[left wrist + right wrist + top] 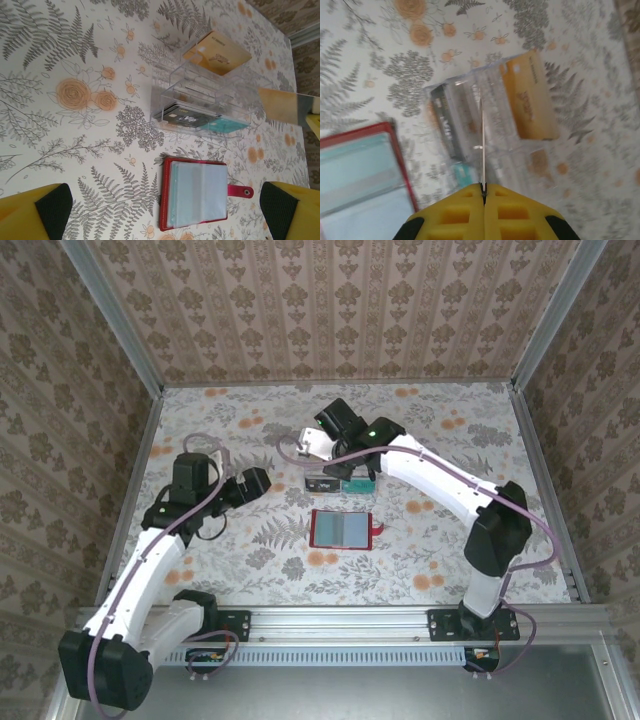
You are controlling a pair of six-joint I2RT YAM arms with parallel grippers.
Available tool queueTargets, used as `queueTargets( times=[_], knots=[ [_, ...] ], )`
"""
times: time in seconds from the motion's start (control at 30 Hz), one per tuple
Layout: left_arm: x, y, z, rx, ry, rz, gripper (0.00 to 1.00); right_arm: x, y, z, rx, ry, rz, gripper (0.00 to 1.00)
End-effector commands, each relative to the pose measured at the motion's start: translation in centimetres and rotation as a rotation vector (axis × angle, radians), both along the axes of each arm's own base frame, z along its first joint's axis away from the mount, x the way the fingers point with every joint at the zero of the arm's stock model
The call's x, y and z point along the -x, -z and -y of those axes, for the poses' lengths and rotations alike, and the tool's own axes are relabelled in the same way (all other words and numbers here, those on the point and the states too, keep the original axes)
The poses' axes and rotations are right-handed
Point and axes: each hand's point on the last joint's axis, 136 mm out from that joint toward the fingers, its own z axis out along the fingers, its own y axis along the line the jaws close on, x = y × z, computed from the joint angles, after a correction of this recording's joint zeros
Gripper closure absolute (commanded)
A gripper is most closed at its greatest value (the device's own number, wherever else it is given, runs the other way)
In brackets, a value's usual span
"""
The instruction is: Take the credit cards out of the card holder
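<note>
The red card holder [342, 530] lies open on the table, its grey-blue sleeves [200, 190] facing up and its tab [240, 191] pointing right. My left gripper [165, 212] is open, hovering high above the table, well to the left of the holder. My right gripper [483, 187] is shut on a thin credit card [483, 145], seen edge-on, above the clear tray [470, 125]. That held card [282, 105] looks tan and grey from the side. Another tan credit card [216, 52] lies in the tray's far compartment.
The clear compartment tray [340, 478] stands just behind the holder and holds a dark card [187, 118] and a teal card [227, 124] in its near compartment. Patterned walls enclose the table on three sides. The right arm [450, 485] arches over the table's right half.
</note>
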Motion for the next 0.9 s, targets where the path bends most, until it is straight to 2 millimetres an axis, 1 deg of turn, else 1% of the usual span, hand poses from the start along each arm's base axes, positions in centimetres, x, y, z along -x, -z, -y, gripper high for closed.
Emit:
queueTargets(
  times=[0.0, 0.2, 0.4, 0.63, 0.87],
  knots=[
    [0.7, 0.7, -0.8, -0.011, -0.034, -0.036, 0.00, -2.4, 0.2, 0.3, 0.170, -0.096, 0.120, 1.00],
    [1.2, 0.8, -1.0, -0.018, -0.032, -0.053, 0.00, -4.4, 1.0, -0.5, 0.222, -0.133, 0.182, 1.00],
    [1.4, 0.7, -1.3, -0.023, -0.036, -0.056, 0.00, -5.6, 1.4, -1.6, 0.222, -0.146, 0.198, 1.00],
    [1.5, 0.9, -1.4, -0.021, -0.040, -0.063, 0.00, -6.4, 2.3, -2.3, 0.226, -0.165, 0.205, 1.00],
    [1.6, 0.9, -1.4, -0.022, -0.042, -0.065, 0.00, -6.7, 3.9, -2.0, 0.224, -0.156, 0.171, 1.00]
  ],
)
